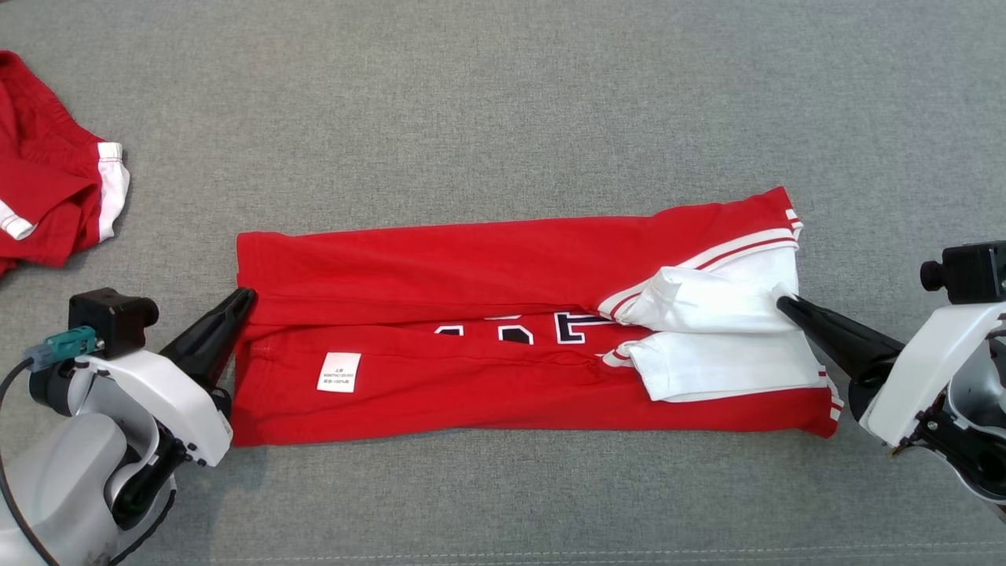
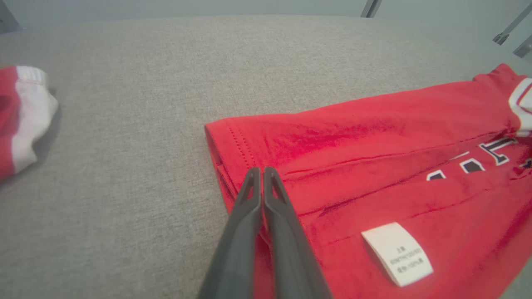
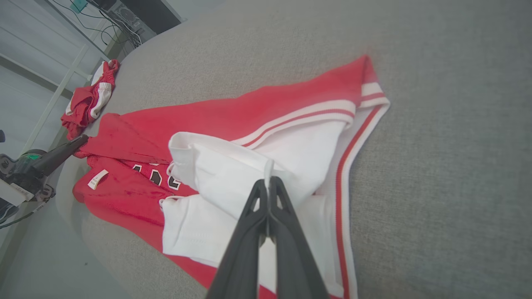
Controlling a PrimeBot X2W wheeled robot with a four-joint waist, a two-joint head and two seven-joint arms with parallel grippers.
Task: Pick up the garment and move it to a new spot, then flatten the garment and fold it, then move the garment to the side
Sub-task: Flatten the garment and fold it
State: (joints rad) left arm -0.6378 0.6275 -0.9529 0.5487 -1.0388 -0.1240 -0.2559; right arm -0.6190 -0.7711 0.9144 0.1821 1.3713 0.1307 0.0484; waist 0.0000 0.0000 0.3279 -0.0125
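Observation:
The garment is a red jersey with white sleeves, lying as a long band on the grey surface, its far half folded down to the middle. Dark letters and a white label show on the near half. My left gripper is shut at the folded flap's hem corner on the garment's left end, its tips lying on the red cloth. My right gripper is shut on the white sleeve, and a sliver of white cloth stands between its tips.
A second red and white garment lies bunched at the far left. Grey cloth surface stretches wide beyond the jersey and to its right. In the right wrist view, the surface's edge and shelving are at the far left.

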